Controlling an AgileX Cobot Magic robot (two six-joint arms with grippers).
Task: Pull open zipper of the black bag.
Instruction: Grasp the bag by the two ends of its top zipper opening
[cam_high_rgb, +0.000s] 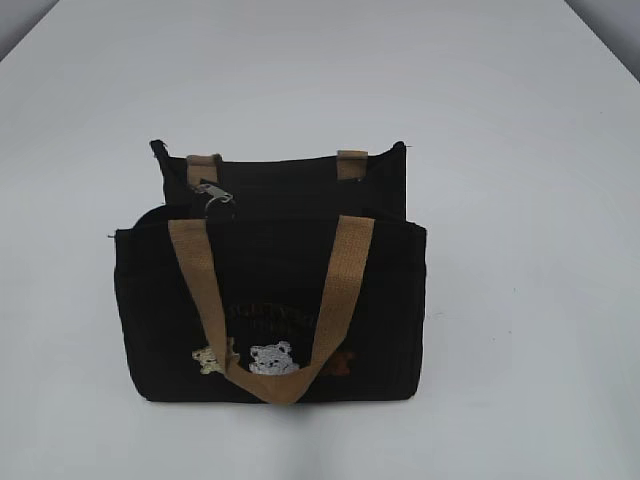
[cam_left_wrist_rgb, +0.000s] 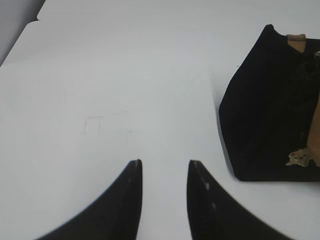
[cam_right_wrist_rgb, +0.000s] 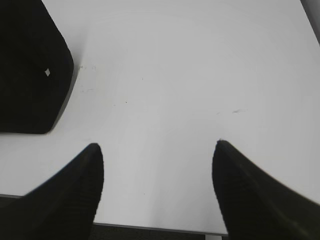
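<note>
Nothing was begun: the black bag (cam_high_rgb: 270, 310) stood zipped, its silvery zipper pull (cam_high_rgb: 213, 195) untouched, left gripper (cam_left_wrist_rgb: 165, 172) narrowly parted, right gripper (cam_right_wrist_rgb: 157, 155) wide, both empty beside it.

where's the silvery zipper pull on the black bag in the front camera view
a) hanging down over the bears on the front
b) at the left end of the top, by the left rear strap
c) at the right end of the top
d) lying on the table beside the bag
b: the zipper pull sits at the left end of the black bag's top, just below the left rear tan strap.
</note>
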